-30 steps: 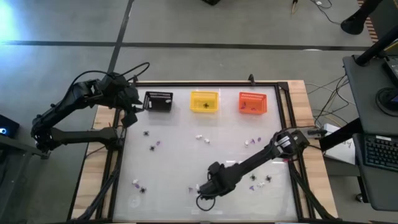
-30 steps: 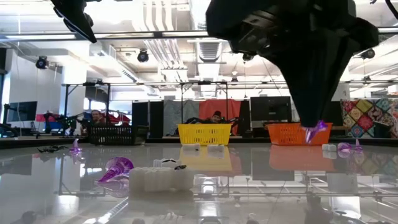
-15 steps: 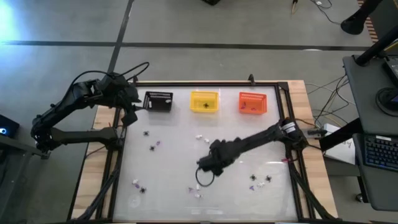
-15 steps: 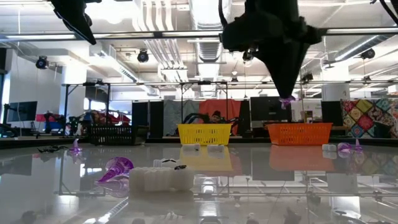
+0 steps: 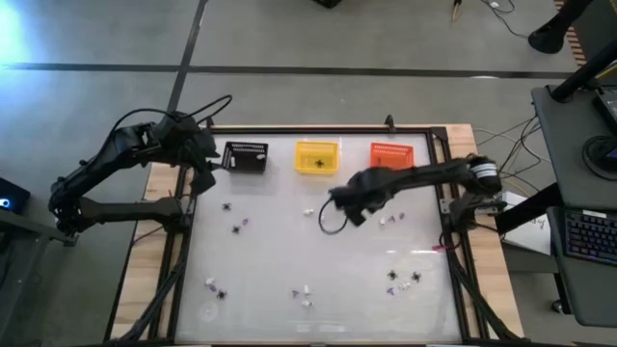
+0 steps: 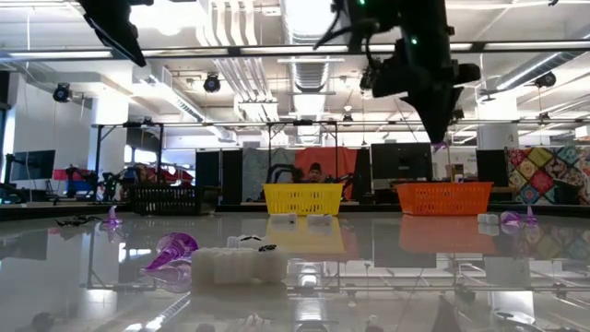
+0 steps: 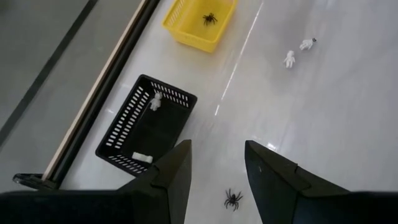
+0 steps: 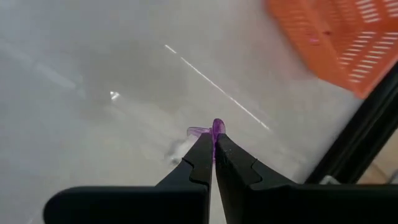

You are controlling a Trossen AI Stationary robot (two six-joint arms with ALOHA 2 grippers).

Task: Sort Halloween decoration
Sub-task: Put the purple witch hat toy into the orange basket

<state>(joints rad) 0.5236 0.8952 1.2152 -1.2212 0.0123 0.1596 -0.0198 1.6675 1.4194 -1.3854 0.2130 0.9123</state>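
The right gripper [image 8: 213, 144] hangs above the table [image 5: 289, 241] just in front of the orange basket [image 5: 391, 159], between it and the yellow basket [image 5: 317, 157], its jaws clenched on a small purple trinket [image 8: 214, 129] that pokes out from between the tips. In the low view that same purple bit [image 6: 441, 145] shows at the tip of the gripper, well above the rim of the orange basket.

The left gripper [image 7: 216, 163] waits raised beside the black basket [image 5: 245, 156], jaws released and holding nothing. Below it a black spider [image 7: 232, 199] lies on the table just in front of the black basket, which holds two white bits [image 7: 155, 101]. Another spider [image 7: 209, 18] sits inside the yellow basket, and something purple lies in the orange basket.

More trinkets are scattered over the table in front of the orange basket: white bits [image 5: 311, 214] near the middle, purple bits and spiders [image 5: 403, 279] toward the near edge, well apart from all three baskets.
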